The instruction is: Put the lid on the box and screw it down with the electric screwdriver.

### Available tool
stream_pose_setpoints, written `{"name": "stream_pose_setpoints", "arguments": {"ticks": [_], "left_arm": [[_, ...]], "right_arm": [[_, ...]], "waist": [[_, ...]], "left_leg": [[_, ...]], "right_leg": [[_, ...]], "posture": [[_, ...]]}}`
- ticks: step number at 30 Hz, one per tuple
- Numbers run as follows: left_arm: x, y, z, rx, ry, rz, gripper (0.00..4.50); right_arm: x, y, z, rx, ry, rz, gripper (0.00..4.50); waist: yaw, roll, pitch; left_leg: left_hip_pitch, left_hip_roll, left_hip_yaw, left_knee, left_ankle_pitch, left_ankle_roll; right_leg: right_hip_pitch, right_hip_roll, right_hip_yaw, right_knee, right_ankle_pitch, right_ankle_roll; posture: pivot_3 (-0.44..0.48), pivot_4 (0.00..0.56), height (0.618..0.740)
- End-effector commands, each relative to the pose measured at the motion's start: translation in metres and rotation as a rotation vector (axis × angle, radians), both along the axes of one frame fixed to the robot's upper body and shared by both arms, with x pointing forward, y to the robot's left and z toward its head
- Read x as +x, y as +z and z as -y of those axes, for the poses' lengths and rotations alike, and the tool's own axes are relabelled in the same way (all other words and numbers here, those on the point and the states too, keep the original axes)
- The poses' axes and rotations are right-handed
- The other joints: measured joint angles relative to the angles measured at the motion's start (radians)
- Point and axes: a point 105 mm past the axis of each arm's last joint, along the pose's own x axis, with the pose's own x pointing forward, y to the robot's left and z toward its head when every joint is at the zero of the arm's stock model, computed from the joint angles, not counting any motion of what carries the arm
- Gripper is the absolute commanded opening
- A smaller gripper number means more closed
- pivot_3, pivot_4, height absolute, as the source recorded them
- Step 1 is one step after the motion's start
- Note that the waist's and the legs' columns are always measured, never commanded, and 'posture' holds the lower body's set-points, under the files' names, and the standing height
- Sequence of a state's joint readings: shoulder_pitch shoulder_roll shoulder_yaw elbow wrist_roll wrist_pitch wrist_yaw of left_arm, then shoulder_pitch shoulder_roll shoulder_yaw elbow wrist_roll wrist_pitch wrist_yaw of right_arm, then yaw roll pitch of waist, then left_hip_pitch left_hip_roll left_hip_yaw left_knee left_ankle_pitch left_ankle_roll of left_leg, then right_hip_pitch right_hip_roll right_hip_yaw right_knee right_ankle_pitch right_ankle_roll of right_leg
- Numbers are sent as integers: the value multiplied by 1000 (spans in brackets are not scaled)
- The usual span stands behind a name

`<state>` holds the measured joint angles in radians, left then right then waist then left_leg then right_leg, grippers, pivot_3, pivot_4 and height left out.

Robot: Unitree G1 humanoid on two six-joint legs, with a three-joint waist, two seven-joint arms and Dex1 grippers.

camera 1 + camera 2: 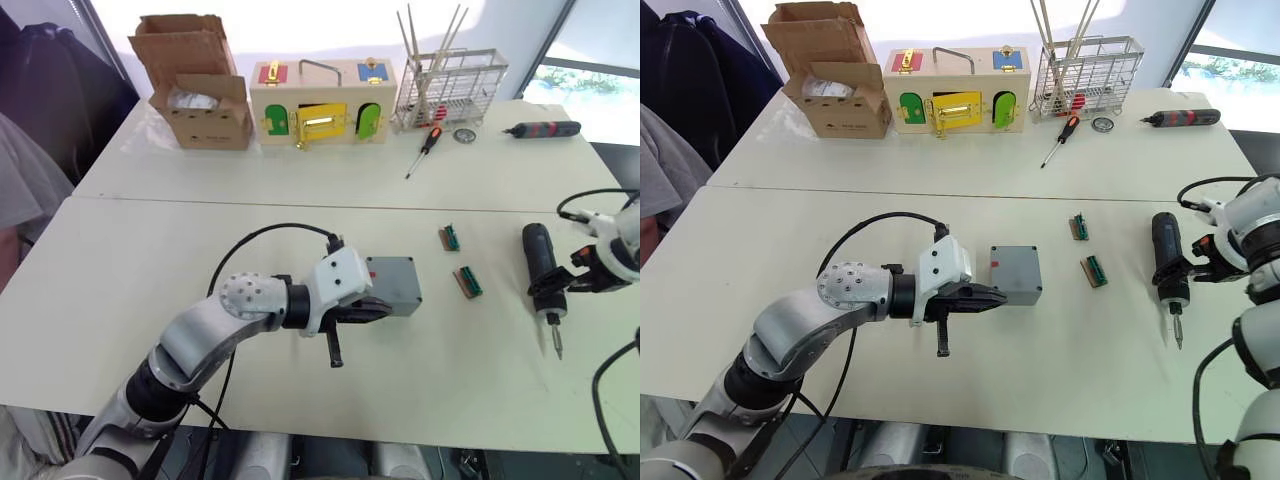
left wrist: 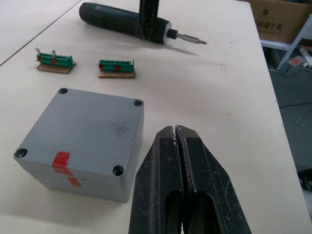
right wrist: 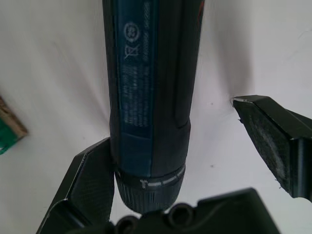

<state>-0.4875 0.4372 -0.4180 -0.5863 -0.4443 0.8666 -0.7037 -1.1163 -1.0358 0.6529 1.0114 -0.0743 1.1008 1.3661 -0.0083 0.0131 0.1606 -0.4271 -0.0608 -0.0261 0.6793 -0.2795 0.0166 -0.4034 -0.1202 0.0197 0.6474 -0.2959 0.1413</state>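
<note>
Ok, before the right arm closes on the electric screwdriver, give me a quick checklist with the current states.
1. Lid seated on box: ok, flush, corner holes showing.
2. Screws in the corner holes: cannot tell.
3. Right gripper open around electric screwdriver: ok; one finger touches the barrel, the other stands apart.
4. Electric screwdriver lying flat on the table: ok.
5. Left gripper off the box: ok, shut, beside it.
6. Green connector strips apart from the tool: ok.

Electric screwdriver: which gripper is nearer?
Right. The right gripper is open around the electric screwdriver, one finger against its barrel. The left gripper is shut, beside the box.
</note>
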Motion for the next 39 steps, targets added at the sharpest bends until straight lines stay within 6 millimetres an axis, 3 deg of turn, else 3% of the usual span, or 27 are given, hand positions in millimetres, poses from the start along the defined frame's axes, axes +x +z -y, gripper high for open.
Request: {"name": "stream_pose_setpoints", "arguments": {"ticks": [1,9,16,20,22,24,27,29,32,35,39], "left_arm": [[-2,6,1,-15,3,29,0],[1,5,2,-20,20,29,0],[8,5,1,-18,31,34,0],[14,7,-1,-13,34,43,0],[18,8,-6,4,36,52,0],[22,6,-14,48,35,74,0],[28,5,-22,98,15,95,0],[32,9,-26,92,12,90,0],[45,14,-33,109,33,73,0],[53,21,-35,102,40,73,0],[64,33,-30,50,39,30,0]], "right_arm": [[0,1,3,-20,3,-14,4225],[-7,-14,8,-93,113,-119,1981],[-16,-13,19,-93,124,-115,1933],[18,20,9,-55,86,144,1933],[36,53,14,-142,153,315,1933],[45,102,11,-135,185,514,1933],[39,162,2,-1,175,800,1933],[33,176,-9,80,185,909,1933],[22,206,-44,207,276,1318,1933],[3,211,-63,296,207,1583,1933],[-9,183,-106,424,96,1745,1933]], "waist": [[1,0,0],[0,-1,-1],[20,-2,-1],[16,-2,-1],[9,1,0],[0,5,1],[1,8,4],[15,7,4],[17,-1,4],[14,-1,3],[22,-2,3]], "left_leg": [[0,0,0,0,0,0],[0,0,-1,0,0,0],[1,-1,-2,1,0,-1],[1,-1,-2,2,0,-1],[1,-1,0,2,0,-1],[0,-1,2,0,1,-1],[-1,0,3,-8,3,-5],[0,1,0,-14,5,-8],[0,4,-3,-14,5,-9],[1,3,-1,-9,7,-11],[1,2,-2,-10,8,-11]], "right_leg": [[0,0,0,0,0,0],[0,0,-1,0,0,0],[2,0,-2,0,0,0],[4,0,-2,-1,0,0],[2,0,0,-1,0,0],[-1,-1,1,1,0,0],[-8,-1,1,2,0,0],[-8,1,-3,1,0,0],[-6,3,-6,1,0,0],[-5,2,-4,5,0,0],[-7,1,-3,13,0,0]], "posture": [[0,150,739],[0,150,739],[0,150,739],[0,150,739],[0,150,739],[0,150,739],[0,150,739],[0,150,739],[0,150,739],[0,150,739],[0,150,739]]}}
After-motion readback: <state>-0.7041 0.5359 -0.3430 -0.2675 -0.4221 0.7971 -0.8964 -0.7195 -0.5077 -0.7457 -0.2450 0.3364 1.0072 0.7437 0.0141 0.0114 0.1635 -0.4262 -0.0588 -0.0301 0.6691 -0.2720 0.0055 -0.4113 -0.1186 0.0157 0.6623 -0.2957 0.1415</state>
